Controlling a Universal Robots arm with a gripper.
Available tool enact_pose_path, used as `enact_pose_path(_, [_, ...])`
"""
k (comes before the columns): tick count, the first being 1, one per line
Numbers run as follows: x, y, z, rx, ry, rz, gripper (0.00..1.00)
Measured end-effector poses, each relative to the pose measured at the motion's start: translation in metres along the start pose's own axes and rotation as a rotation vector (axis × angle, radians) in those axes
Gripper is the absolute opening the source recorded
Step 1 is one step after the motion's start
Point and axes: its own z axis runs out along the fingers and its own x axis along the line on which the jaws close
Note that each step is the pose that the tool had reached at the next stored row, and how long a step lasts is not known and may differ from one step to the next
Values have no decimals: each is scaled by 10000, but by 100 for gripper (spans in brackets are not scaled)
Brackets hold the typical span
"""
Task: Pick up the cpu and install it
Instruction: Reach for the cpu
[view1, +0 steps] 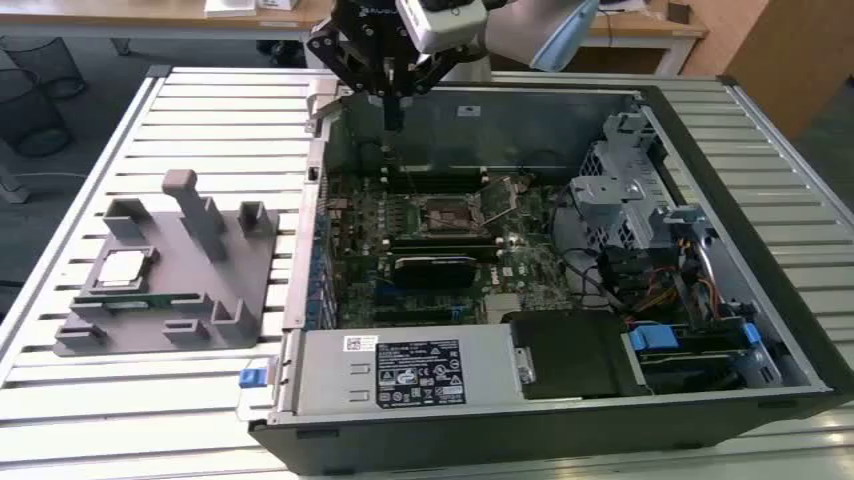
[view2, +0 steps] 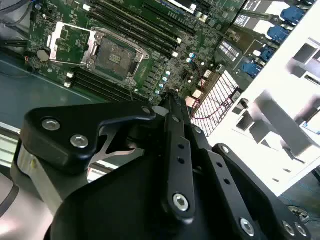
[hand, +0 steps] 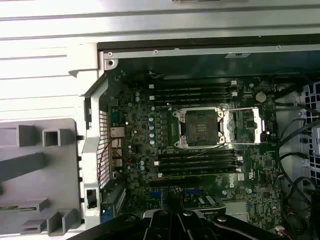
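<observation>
The cpu (view1: 123, 268), a small silver-grey square chip, lies flat in a recess of the grey holder (view1: 160, 300) on the exterior view's left, outside the computer case. My gripper (view1: 394, 122) hangs over the far edge of the open case, well away from the chip, with its black fingers shut together on nothing. In both wrist views the motherboard's socket (hand: 200, 127) (view2: 114, 55) is uncovered, with its metal load plate (hand: 245, 125) swung open beside it. The fingertips (view2: 172, 97) point toward the board from above.
The open case (view1: 667, 100) holds memory slots (hand: 192, 92) on both sides of the socket, a silver-grey power supply (view1: 414, 370), drive cages (view1: 621, 190) and cables (view1: 667, 290). The grey holder's upright posts (view1: 200, 215) stand beside the chip. Everything rests on a slatted metal table (view1: 134, 420).
</observation>
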Motion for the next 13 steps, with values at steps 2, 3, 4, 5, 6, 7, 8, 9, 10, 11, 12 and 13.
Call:
enact_pose_path(2, [0,0,0,0,0,0,11])
enact_pose_path(3, [0,0,0,0,0,0,11])
enact_pose_path(4, [1,0,0,0,0,0,11])
enact_pose_path(5, [3,0,0,0,0,1,11])
enact_pose_path(6, [5,0,-1,2,1,1,11])
enact_pose_path(7, [8,0,0,0,0,1,11])
enact_pose_path(8, [10,-1,0,0,0,1,11])
enact_pose_path(9, [12,-1,0,0,0,0,11])
enact_pose_path(10, [43,-3,2,0,0,0,11])
enact_pose_path(11, [79,-6,4,1,0,0,11])
enact_pose_path(12, [80,-6,5,0,0,0,11])
enact_pose_path(13, [82,-7,5,0,0,0,11])
